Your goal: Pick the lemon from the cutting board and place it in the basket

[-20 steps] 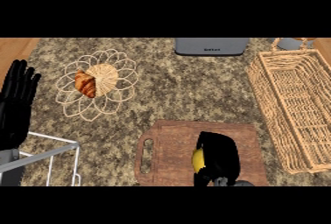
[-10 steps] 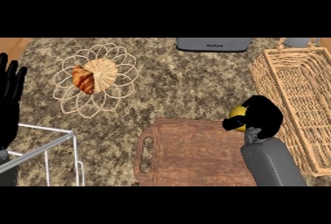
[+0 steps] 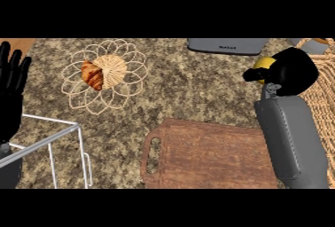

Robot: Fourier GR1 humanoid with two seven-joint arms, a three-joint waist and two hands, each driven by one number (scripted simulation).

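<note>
My right hand point(image 3: 291, 71) is curled round the yellow lemon point(image 3: 262, 64), of which only a small part shows at the hand's upper left. It hangs above the counter at the left rim of the wicker basket point(image 3: 324, 95) at the right edge. The brown wooden cutting board point(image 3: 209, 155) lies bare at the lower middle, partly under my right forearm. My left hand point(image 3: 12, 88) rests open at the left edge, fingers up.
A wire flower-shaped trivet point(image 3: 108, 75) with a croissant point(image 3: 93, 74) lies at the upper left. A white wire rack point(image 3: 49, 148) stands at the lower left. A grey appliance point(image 3: 227, 45) sits at the top edge.
My right hand has carried the lemon off the cutting board, up and to the right, to the basket's left rim. The view has shifted slightly. The left hand stays put.
</note>
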